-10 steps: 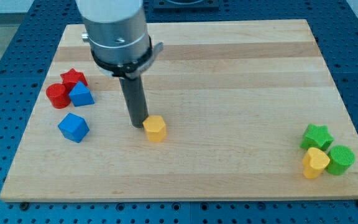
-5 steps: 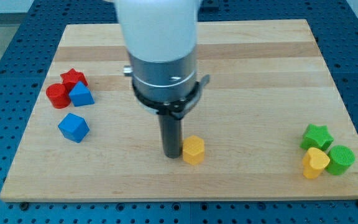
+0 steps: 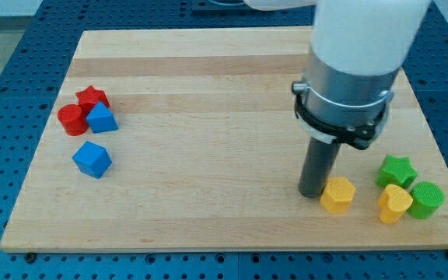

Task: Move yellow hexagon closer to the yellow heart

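My tip (image 3: pixel 312 194) touched the yellow hexagon (image 3: pixel 337 194) on its left; the yellow heart (image 3: pixel 395 204) sat near its right. I carried no gripper.

Pale matt wood board (image 3: pixel 208 85), plastic-looking yellow hexagon (image 3: pixel 337 194).

Yellow hexagon (image 3: pixel 337 194), yellow heart (image 3: pixel 395 204), green star (image 3: pixel 397 169), red cylinder (image 3: pixel 71 119).

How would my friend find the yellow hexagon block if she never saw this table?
Look at the wooden board's bottom right part. Three blocks huddle there: green star, green cylinder, yellow heart. The yellow hexagon sits alone just left of them, touching my tip.
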Robot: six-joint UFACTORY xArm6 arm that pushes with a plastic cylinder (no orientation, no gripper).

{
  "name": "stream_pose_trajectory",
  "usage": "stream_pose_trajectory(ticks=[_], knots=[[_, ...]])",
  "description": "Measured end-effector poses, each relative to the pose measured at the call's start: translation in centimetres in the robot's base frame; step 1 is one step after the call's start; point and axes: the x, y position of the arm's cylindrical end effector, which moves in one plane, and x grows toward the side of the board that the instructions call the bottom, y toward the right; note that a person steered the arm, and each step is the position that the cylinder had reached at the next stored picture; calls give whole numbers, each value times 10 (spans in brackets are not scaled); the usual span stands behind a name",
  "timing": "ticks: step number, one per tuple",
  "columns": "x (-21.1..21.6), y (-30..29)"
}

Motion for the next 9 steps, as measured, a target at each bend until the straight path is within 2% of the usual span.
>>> stream_pose_trajectory(ticks=[1,3,8,9], knots=[[1,0],[30,-1],[31,37],[49,-14]])
